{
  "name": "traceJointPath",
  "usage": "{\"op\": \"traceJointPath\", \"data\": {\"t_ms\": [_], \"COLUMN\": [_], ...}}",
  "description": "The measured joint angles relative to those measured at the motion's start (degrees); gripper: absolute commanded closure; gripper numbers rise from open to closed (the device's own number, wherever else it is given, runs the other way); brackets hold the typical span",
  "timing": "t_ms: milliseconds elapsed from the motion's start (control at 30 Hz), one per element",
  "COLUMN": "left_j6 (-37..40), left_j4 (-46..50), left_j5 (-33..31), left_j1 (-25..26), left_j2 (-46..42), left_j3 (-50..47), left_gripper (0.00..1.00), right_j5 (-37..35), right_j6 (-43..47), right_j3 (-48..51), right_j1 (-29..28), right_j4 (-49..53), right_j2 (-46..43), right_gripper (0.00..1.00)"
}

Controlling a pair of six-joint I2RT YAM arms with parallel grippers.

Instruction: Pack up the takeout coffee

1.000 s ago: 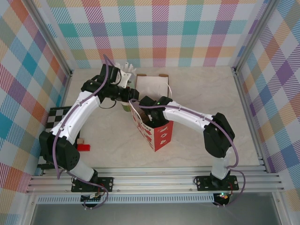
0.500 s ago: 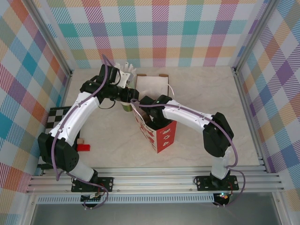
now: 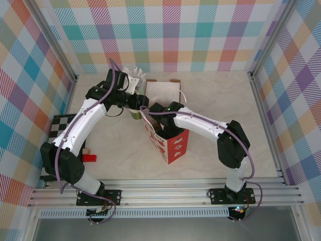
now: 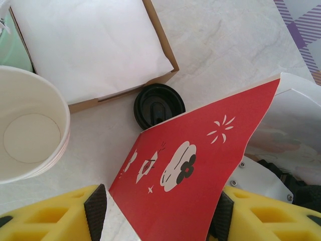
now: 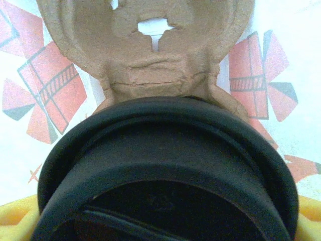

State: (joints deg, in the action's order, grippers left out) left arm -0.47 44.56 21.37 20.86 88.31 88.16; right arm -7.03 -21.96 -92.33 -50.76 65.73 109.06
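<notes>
The takeout coffee (image 5: 165, 165) is seen from above in the right wrist view, its black lid close to the camera. My right gripper (image 5: 160, 226) is shut on it, yellow fingers (image 5: 11, 216) at the lower corners. It hangs inside the red paper bag (image 3: 171, 144), over a brown pulp cup carrier (image 5: 145, 50). My left gripper (image 4: 158, 218) is open at the bag's top, its pads wide apart. The bag's red wall (image 4: 190, 170) stands between them. The bag's mouth hides my right gripper in the top view.
A stack of lidless green cups (image 4: 30, 130) stands beside the bag (image 3: 134, 114). A loose black lid (image 4: 159, 105) lies next to a paper-lined brown box (image 4: 90, 45). A checkered board (image 3: 57, 128) and a red block (image 3: 89, 157) sit at the left.
My right arm has hardly moved, and the bag has shifted slightly toward the right. The left arm has hardly moved.
</notes>
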Motion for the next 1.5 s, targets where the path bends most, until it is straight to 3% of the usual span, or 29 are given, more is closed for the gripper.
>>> {"op": "traceJointPath", "data": {"t_ms": [233,600,700,1500], "left_j6": [0.00,0.00,0.00,0.02], "left_j4": [0.00,0.02,0.02,0.04], "left_j5": [0.17,0.61,0.61,0.61], "left_j1": [0.00,0.00,0.00,0.00], "left_j2": [0.00,0.00,0.00,0.00], "left_j3": [0.00,0.00,0.00,0.00], "left_gripper": [0.40,0.40,0.40,0.39], "right_j5": [-0.02,-0.02,-0.04,-1.60], "right_j6": [-0.31,-0.31,-0.35,-0.31], "right_j3": [-0.15,-0.92,-1.14,-3.43], "right_j1": [0.00,0.00,0.00,0.00], "right_j4": [0.28,1.25,1.51,3.06], "right_j2": [0.00,-0.02,-0.02,-1.64], "right_gripper": [0.06,0.06,0.00,0.00]}}
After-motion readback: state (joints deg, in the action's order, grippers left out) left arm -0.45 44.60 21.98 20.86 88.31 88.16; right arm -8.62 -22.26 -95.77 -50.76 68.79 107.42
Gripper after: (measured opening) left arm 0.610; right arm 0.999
